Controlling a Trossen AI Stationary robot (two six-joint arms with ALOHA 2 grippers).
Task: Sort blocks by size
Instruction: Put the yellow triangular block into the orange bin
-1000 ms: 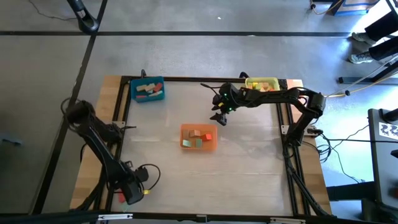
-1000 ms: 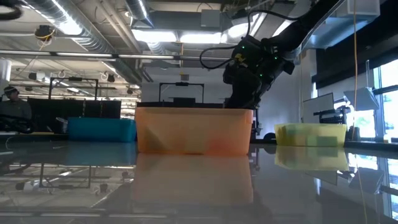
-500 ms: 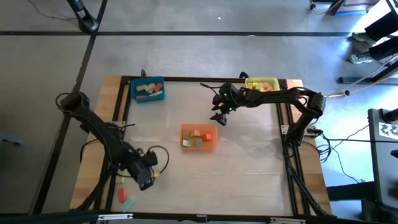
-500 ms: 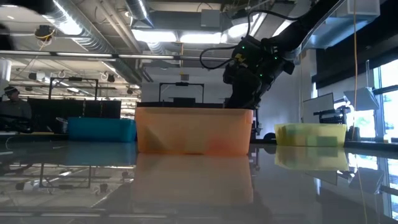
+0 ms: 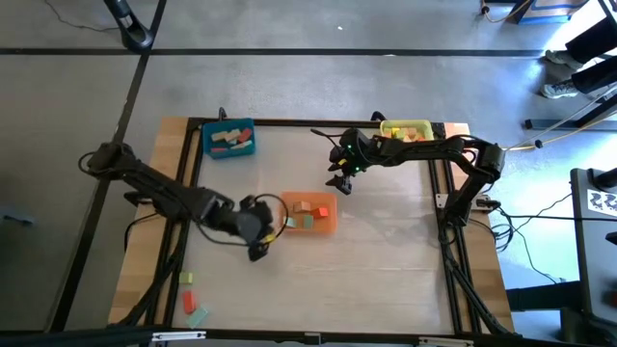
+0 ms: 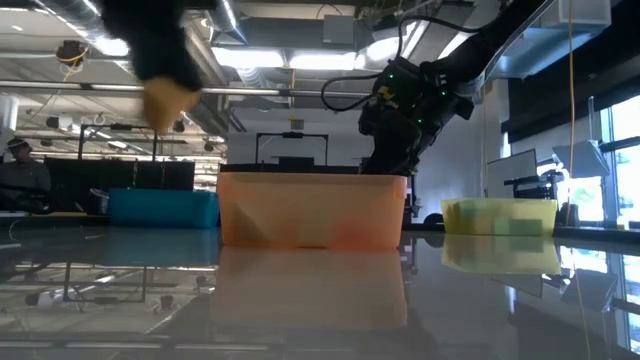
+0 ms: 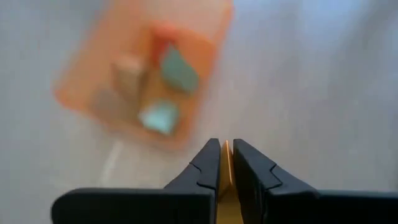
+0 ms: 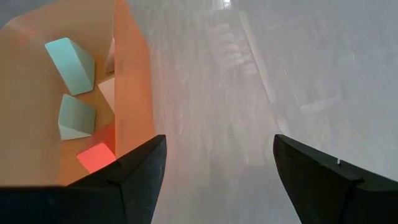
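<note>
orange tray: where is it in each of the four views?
High view: orange tray, table centre, left gripper beside it.
Low view: centre, in front of the right arm.
Left wrist view: ahead of the fingers.
Right wrist view: at one edge.
Shared landmark: the light blue blocks inside it.

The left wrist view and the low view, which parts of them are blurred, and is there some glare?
Left wrist view: the orange tray and its blocks are smeared, while the left gripper is sharp. Low view: the left gripper is a blurred shape; the table mirrors the ceiling lights.
</note>
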